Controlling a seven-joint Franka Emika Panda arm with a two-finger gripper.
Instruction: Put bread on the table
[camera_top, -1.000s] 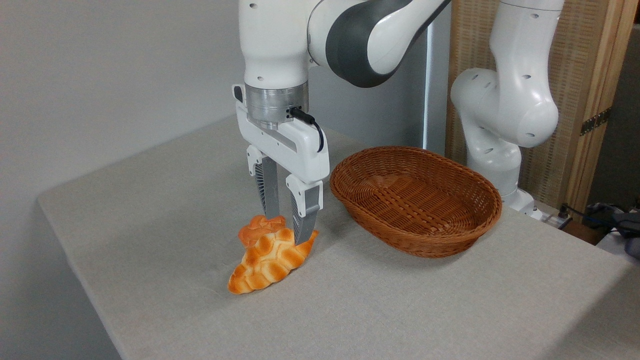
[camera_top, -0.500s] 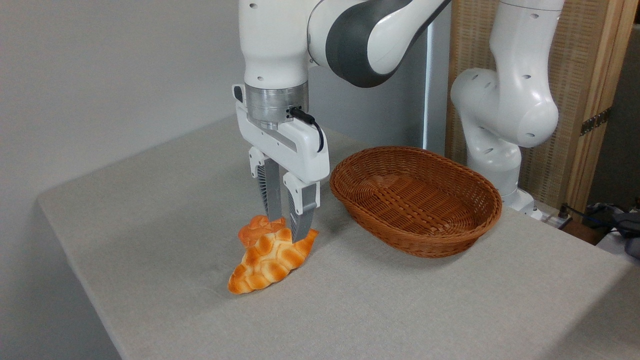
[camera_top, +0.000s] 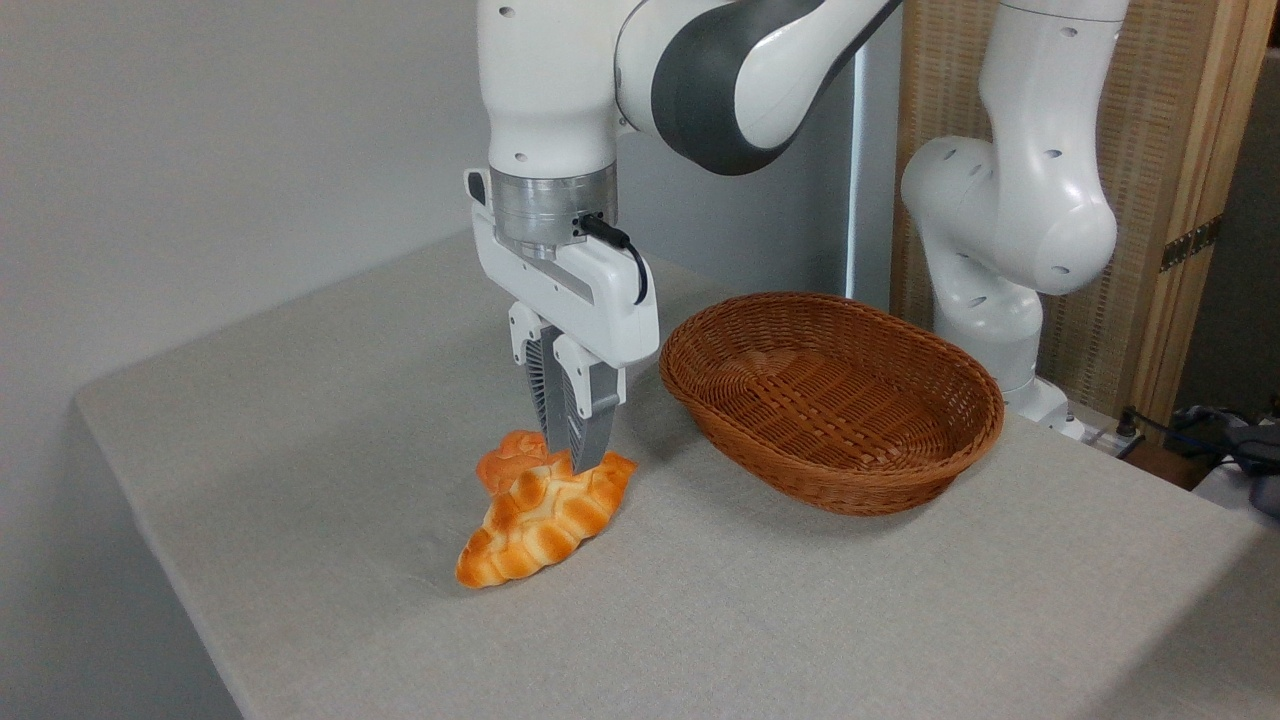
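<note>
Golden-orange and braided, the leaf-shaped bread loaf (camera_top: 540, 520) lay on the grey-beige fabric bench (camera_top: 800, 600), directly beneath the white pincer (camera_top: 572, 462). Its grey fingers stood nearly together, tips at the loaf's upper far end. A small round orange bun (camera_top: 505, 462) touched the loaf behind; a brown wicker basket (camera_top: 830, 395) sat nearby.

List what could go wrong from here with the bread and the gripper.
1. The gripper sits right at the bread's upper edge with its fingers drawn together; if it pinches the loaf, lifting could drag it off the table.
2. The small bun touches the bread, so any tug may shove it too.
3. The bread leans on the bun, tilted, so it may tip or slide.
</note>
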